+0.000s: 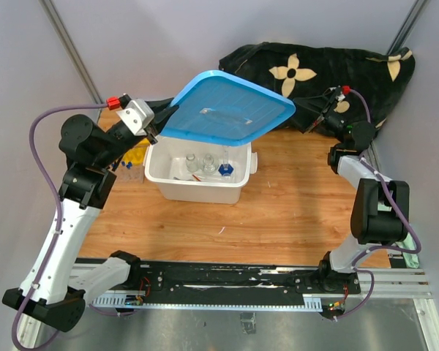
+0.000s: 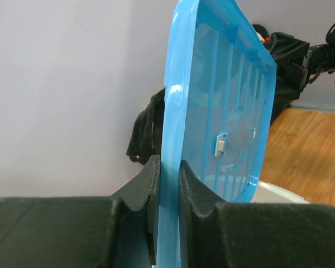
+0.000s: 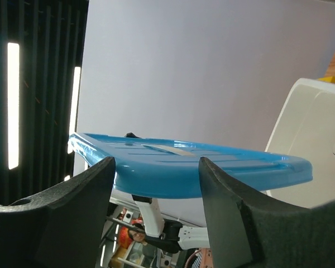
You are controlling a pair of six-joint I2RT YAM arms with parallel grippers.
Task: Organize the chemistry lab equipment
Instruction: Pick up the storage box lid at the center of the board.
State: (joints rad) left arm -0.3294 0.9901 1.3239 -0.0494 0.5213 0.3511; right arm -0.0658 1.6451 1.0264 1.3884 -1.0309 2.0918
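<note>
Left gripper (image 2: 166, 167) clamped on the edge of the blue lid (image 2: 223, 111) — lid tilted over the white tub (image 1: 197, 189); right gripper (image 3: 156, 164) jaws apart, lid just ahead.

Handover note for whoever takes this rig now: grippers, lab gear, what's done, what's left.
Left gripper: jaws shut on the blue lid's edge, holding it tilted over the white tub.
Right gripper: jaws open at the lid's right corner, not gripping.
Glass flasks stand inside the tub; yellow rack sits on the table left of it, partly hidden.
Done: tub open, glassware in. Left: rack outside, lid to be put down or refitted.
</note>
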